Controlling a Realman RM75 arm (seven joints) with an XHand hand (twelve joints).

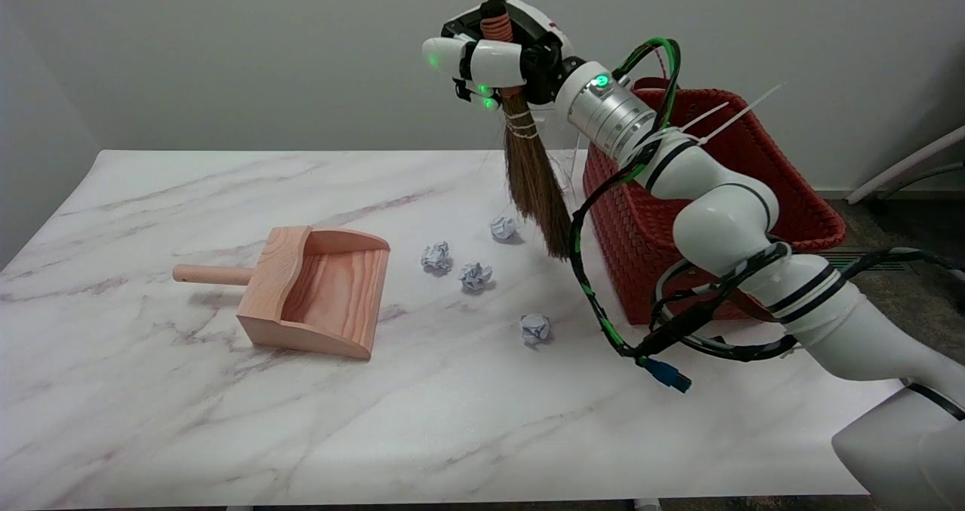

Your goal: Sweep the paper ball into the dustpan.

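The right robot hand (490, 62) is wrapped around the orange ribbed handle of a small brown straw broom (534, 175), bristles hanging down, tips above the white marbled bench (151, 420). Four crumpled white paper balls lie loose on it: one far (503, 228) just left of the bristles, two in the middle (436, 256) (475, 276), one nearer (534, 328). The pale wooden dustpan (317, 289) sits to their left, mouth facing them, with nothing in it. A red woven basket (656, 224) stands at right. By my reckoning, no sweeping is done yet; every ball remains.
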